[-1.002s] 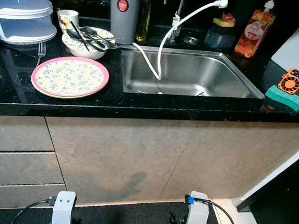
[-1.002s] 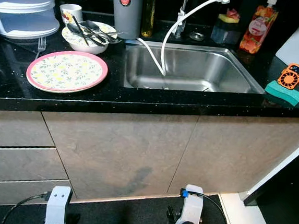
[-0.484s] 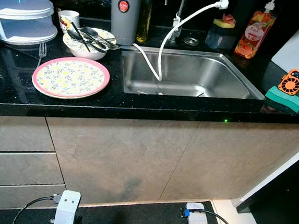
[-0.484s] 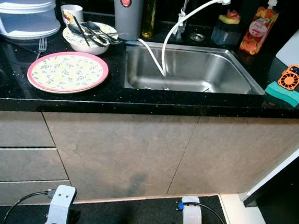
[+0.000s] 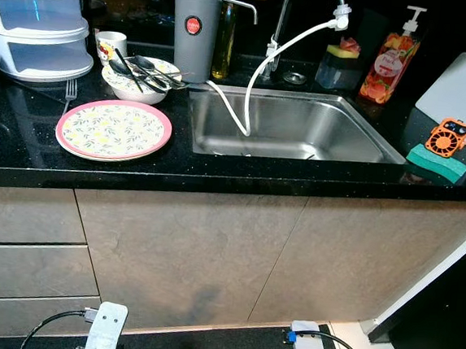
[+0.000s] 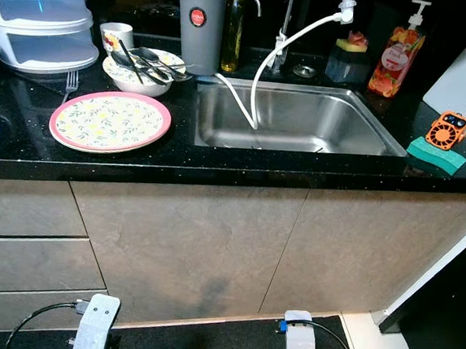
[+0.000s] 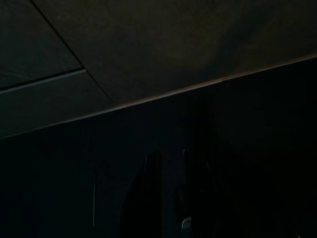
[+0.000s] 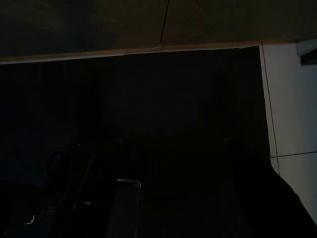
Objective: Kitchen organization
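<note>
Plate: pink-rimmed plate [image 5: 114,129] is lying on the tabletop [image 5: 217,167], far-left, nearer the left claw [image 5: 105,331].
Claws: both are hanging low; finger state cannot be told.

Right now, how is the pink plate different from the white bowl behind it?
The pink plate is flat, wide and bare; the white bowl is deeper, smaller across and holds dark spoons. The plate has a pink rim; the bowl's rim is pale. Both are round, patterned inside, and sit on the black counter.

Black countertop [image 5: 217,169] holds a floral plate [image 5: 113,129] at nine o'clock, green sponge [image 5: 436,163] at three o'clock.
</note>
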